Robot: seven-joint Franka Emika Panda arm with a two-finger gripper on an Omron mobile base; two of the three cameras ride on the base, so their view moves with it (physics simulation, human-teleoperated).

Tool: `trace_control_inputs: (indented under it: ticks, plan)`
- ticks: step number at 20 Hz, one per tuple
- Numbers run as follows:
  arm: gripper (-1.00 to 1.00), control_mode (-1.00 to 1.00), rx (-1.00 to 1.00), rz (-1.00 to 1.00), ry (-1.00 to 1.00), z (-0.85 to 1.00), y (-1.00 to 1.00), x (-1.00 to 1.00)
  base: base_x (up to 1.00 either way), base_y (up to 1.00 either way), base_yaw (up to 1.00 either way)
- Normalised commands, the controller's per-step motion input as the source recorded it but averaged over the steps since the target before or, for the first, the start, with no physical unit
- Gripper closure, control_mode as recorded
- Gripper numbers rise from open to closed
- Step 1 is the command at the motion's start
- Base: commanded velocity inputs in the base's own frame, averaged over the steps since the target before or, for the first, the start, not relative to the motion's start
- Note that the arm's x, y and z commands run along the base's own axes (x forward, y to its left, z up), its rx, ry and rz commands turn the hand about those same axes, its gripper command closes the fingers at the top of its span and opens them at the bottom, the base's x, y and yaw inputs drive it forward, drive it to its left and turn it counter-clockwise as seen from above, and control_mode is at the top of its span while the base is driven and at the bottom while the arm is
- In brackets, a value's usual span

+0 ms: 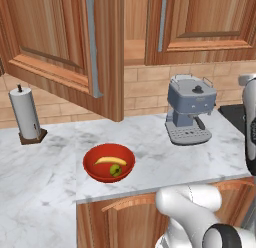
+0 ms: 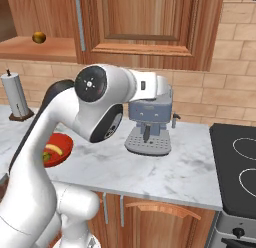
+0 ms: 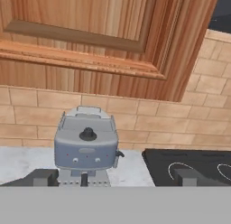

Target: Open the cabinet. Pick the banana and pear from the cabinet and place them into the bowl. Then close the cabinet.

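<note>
We find the banana and the pear lying together in the red bowl on the marble counter, so we judge both fruit moves done and only the closing left; the cabinet stands with its left door swung out over the counter and its right door shut, which fits that reading; a small round brownish fruit sits on the cabinet shelf, no part of our task. We see the gripper holding nothing, its two dark tips spread wide apart, because nothing needs carrying now; it faces the grey coffee machine and the brick wall under the shut door, with the stove to one side; the arm is folded, its elbow high above the counter in the right base view, well apart from the open door's handle, which we judge it must reach next.
</note>
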Motion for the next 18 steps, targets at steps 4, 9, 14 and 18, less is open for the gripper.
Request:
trace_control_inputs:
  ticks: [4, 9, 14, 18]
  plan:
    - [-1.0, -1.0, 0.0, 0.05, 0.01, 0.02, 0.7, -0.54, 0.0, 0.0, 0.0]
    - [-1.0, -1.0, 0.0, 0.05, 0.08, 0.07, 0.7, -0.61, 0.0, 0.0, 0.0]
    - [-1.0, -1.0, 0.0, 0.06, 0.09, 0.04, 0.69, -0.55, 0.0, 0.0, 0.0]
    - [-1.0, -1.0, 0.0, 0.1, 0.02, 0.0, 0.64, -0.34, 0.0, 0.0, 0.0]
